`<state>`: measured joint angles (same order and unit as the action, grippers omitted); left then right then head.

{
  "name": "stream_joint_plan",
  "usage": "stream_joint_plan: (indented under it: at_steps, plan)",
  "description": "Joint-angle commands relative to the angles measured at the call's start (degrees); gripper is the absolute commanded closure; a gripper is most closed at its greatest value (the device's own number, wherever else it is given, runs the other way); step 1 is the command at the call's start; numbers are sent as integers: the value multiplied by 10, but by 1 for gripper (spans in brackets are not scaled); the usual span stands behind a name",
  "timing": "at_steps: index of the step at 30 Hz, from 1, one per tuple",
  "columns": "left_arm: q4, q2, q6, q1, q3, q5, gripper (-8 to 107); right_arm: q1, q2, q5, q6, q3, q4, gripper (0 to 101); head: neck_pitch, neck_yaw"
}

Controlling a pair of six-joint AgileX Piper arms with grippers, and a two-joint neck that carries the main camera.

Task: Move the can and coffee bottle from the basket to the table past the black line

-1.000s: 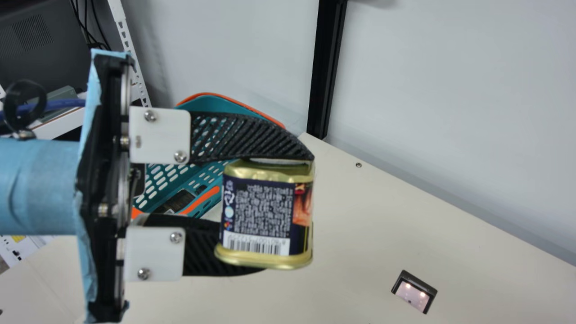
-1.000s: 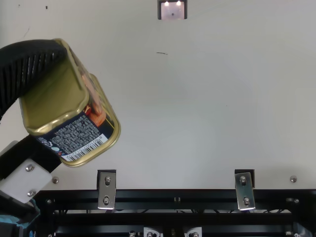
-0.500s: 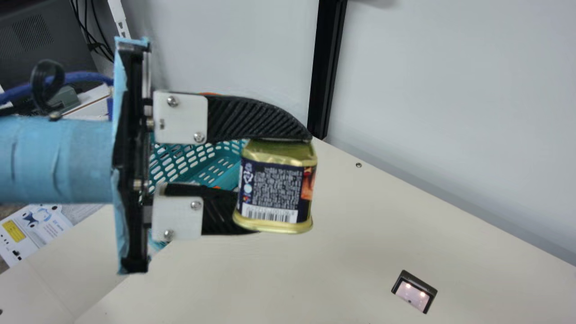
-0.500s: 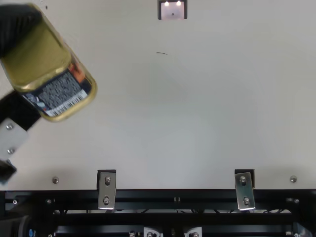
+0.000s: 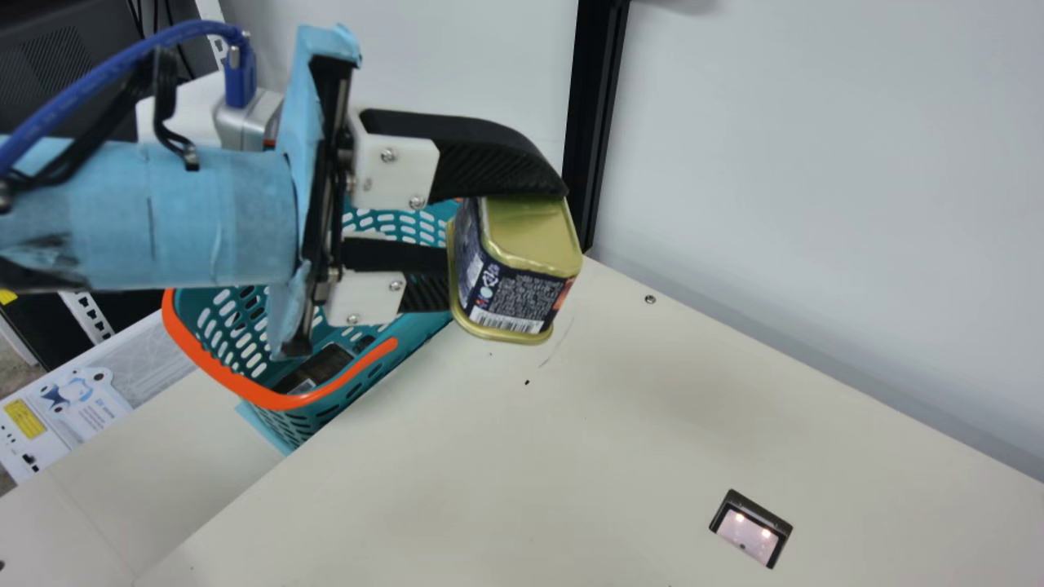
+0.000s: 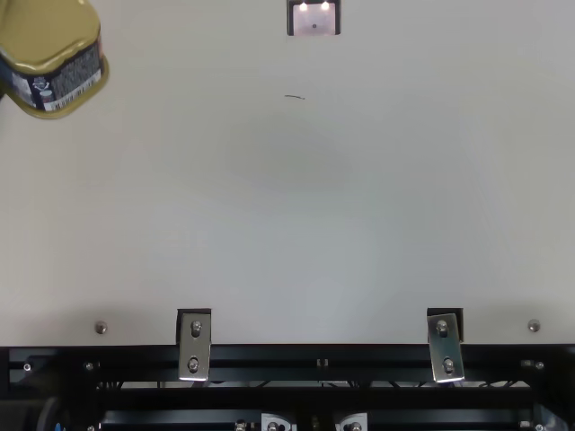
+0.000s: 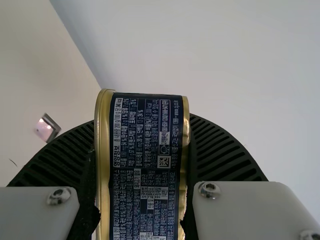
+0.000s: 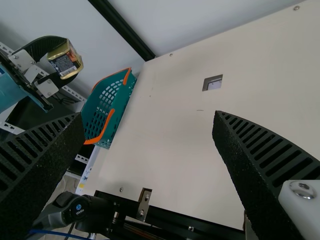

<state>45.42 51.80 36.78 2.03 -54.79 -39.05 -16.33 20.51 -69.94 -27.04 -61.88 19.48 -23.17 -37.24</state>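
Main view: dark object point(image 5: 326, 363) in basket point(image 5: 245, 390). Left wrist: densely printed can point(image 7: 145, 160).

A cream table point(image 5: 489, 456) bears a small dark-framed fitting point(image 5: 749, 534) and a thin dark mark point(image 6: 295, 96)

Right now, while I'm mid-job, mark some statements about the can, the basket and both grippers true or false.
1. The left gripper is holding the can. True.
2. The can is standing on the table. False: it is held up off the table.
3. The basket has an orange rim. True.
4. The right gripper is clamped on a bottle. False: it is open with nothing between its fingers.
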Motion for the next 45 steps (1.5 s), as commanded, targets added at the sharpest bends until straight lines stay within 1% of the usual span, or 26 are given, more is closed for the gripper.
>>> stream_joint_plan:
  at_steps: [1, 2, 6, 19, 26, 32, 45]
  plan:
    - [-28, 0, -18, -5, 8, 38, 89, 0, 0, 0, 0, 0, 0, 0, -9, 9]
    - [-11, 0, -9, -4, 4, 12, 89, 0, 0, 0, 0, 0, 0, 0, -7, 17]
    - [-27, 0, -17, -5, 8, 41, 89, 0, 0, 0, 0, 0, 0, 0, 0, 61]
    - [-25, 0, -17, -5, 8, 36, 89, 0, 0, 0, 0, 0, 0, 0, 28, 223]
    - [-25, 0, -17, -5, 8, 36, 89, 0, 0, 0, 0, 0, 0, 0, 57, 285]
    - [-25, 0, -17, -5, 8, 36, 89, 0, 0, 0, 0, 0, 0, 0, 92, 320]
    - [-25, 0, -17, -5, 8, 36, 89, 0, 0, 0, 0, 0, 0, 0, 92, 320]
